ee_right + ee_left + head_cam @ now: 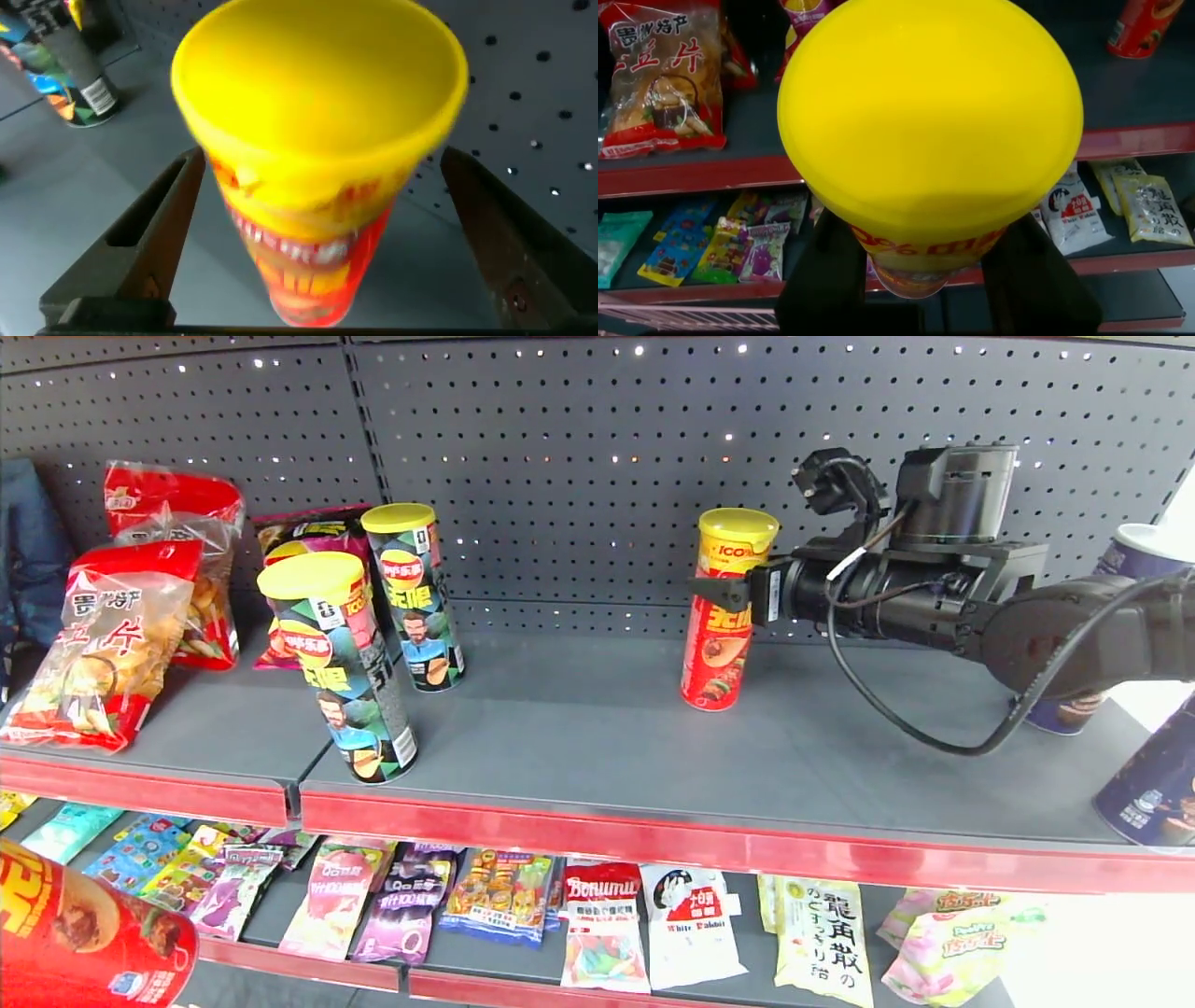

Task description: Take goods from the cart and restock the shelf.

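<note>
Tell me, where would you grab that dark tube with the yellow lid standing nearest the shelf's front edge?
Probably around the middle of the dark tube, from the open front of the shelf. It stands nearly upright, its round sides are bare, and the second dark tube and a snack bag crowd behind it.

The standing can [717, 616] is red with yellow lettering and a yellow lid. Left of it, the front can [345, 681] and rear can [418, 602] show black, teal and yellow print under yellow lids. Behind it, the pegboard [579, 457] is dark grey, dotted with holes. Below it, the shelf edge [747, 847] is red. Far lower left of it, a second can [84, 924] is red and yellow.
</note>
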